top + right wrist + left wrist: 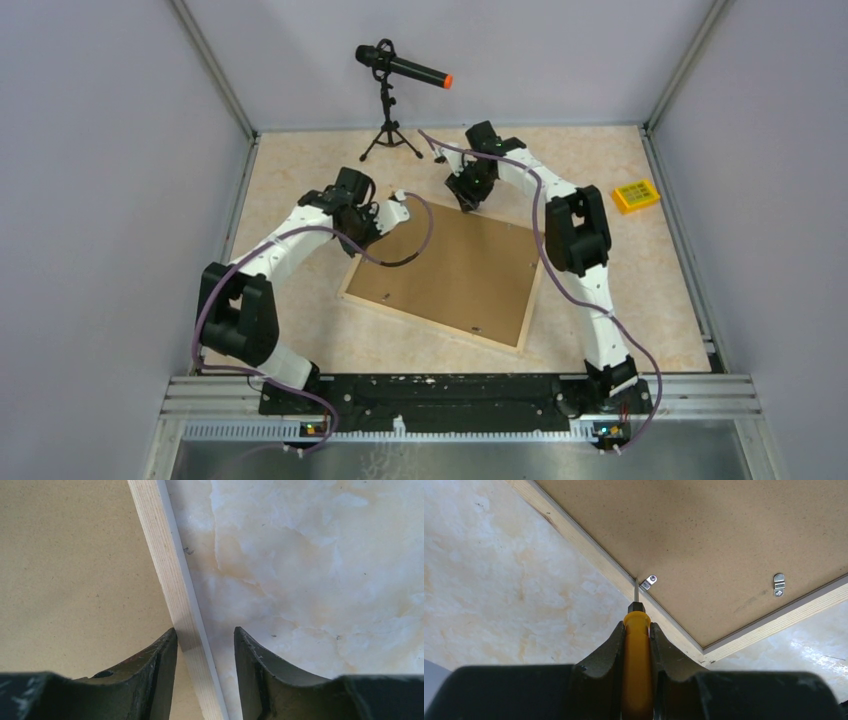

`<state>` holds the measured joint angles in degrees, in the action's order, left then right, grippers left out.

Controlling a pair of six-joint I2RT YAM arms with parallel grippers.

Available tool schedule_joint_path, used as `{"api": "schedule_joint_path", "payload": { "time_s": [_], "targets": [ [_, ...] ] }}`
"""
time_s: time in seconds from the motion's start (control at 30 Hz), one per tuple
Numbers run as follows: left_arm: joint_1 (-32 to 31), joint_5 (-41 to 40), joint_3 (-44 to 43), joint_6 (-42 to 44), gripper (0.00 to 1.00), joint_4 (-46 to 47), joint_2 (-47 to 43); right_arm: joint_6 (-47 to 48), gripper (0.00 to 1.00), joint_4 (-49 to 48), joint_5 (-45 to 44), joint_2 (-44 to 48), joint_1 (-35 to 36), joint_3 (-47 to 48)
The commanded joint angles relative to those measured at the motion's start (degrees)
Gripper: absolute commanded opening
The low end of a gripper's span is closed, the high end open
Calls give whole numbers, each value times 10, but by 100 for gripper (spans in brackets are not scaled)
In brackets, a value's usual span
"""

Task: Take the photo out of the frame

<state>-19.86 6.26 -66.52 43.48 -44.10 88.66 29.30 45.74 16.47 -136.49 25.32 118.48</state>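
The frame [440, 270] lies face down on the table with its brown hardboard back [704, 535] up. The photo is hidden under it. My left gripper [388, 214] is shut on a yellow-handled screwdriver [636, 650]. The screwdriver's metal tip points at a small metal clip [649, 582] by the frame's pale wood edge [589, 547]. A second clip [778, 584] sits further right. My right gripper [468, 200] is open at the frame's far edge. In the right wrist view [205, 632] its jaws stand one on each side of the wood edge [170, 575], not closed on it.
A black microphone [400, 70] with an orange tip stands on a tripod at the back. A small yellow object [635, 195] lies at the far right. Grey walls with metal posts enclose the marbled table [300, 180] on three sides.
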Motion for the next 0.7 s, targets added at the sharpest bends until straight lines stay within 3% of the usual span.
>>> {"api": "schedule_joint_path", "payload": {
  "time_s": [0.0, 0.37, 0.6, 0.67],
  "targets": [
    [-7, -32, 10, 8, 0, -8, 0, -2, 41, -23, -37, -25, -3, -9],
    [-35, -24, 29, 25, 0, -82, -12, -12, 22, -34, -70, -34, -3, -9],
    [-54, 2, 23, 24, 0, -127, -6, -24, 0, -41, -94, -42, -3, -9],
    [-58, 15, 25, 20, 0, -138, 1, -30, 0, -42, -99, -45, -3, -8]
  ]
}}
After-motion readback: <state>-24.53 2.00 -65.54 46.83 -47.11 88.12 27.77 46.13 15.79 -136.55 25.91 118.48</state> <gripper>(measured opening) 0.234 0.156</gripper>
